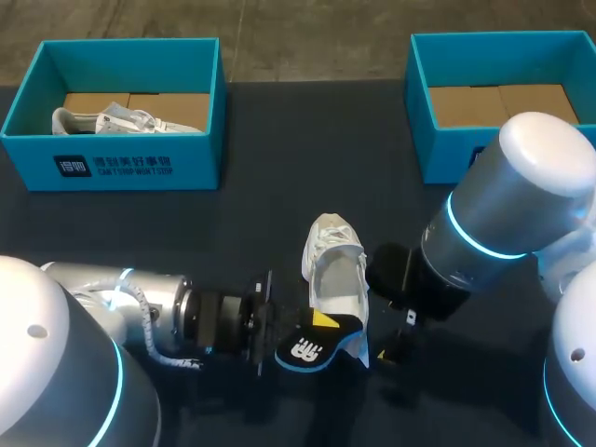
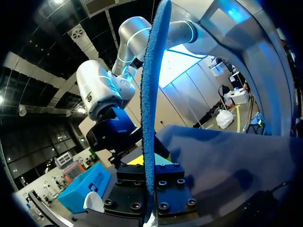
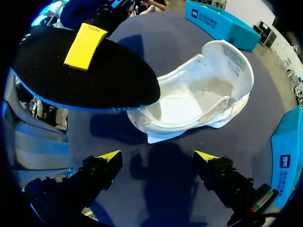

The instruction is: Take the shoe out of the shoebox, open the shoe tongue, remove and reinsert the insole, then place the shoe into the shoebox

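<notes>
Our left gripper (image 1: 321, 328) pinches the insole (image 1: 307, 352) low in the middle of the head view. One yellow fingertip (image 3: 85, 40) lies flat on the insole's black upper face. In the left wrist view the insole stands edge-on between the fingers, its blue rim running straight out ahead of them. The insole's far end overlaps the lower end of the shoe (image 1: 337, 275); we cannot tell whether the two touch.

The white shoe lies on the dark bench (image 1: 261, 214) at the centre of the frame, opening upward, its length running toward the top of the frame. Our right gripper (image 3: 157, 158) hangs just right of the shoe's lower end. Its fingers are spread wide above the bench, with the shoe and the insole ahead of them.

The left arm (image 1: 140, 307) comes in from the lower left. The right arm (image 1: 503, 214) comes in from the right edge, its bulky wrist close beside the shoe.

A broad band of bench separates the shoe from both boxes. The left shoebox (image 1: 112, 163) sits at the upper left with a second white shoe (image 1: 102, 121) inside it. The right shoebox (image 1: 447, 154) sits at the upper right, showing its brown cardboard floor, its near wall partly hidden behind the right arm.
</notes>
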